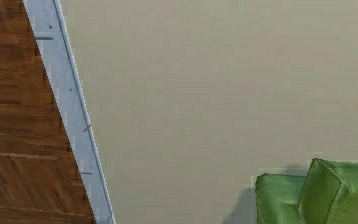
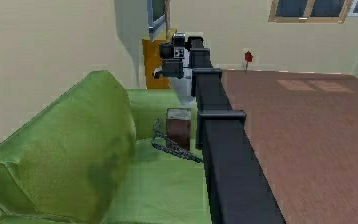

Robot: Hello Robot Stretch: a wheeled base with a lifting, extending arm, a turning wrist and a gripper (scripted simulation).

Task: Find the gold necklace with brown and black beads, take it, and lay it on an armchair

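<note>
Arm side view: you cannot tell whether the gripper (image 2: 168,66), against a yellow shape (image 2: 150,55), holds anything; below it a thin dark strand (image 2: 175,150) lies on the green armchair (image 2: 77,150), partly behind the arm (image 2: 227,150).

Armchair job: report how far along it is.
Looks done: the robot stands at the green armchair, its arm extended by the seat. A thin dark strand lies on the cushion by a small brown box; it may be the necklace, too small to confirm. In hand: the gripper sits at the arm's far end, and whether it holds anything cannot be told. Left: confirming the necklace lies on the seat.
</note>
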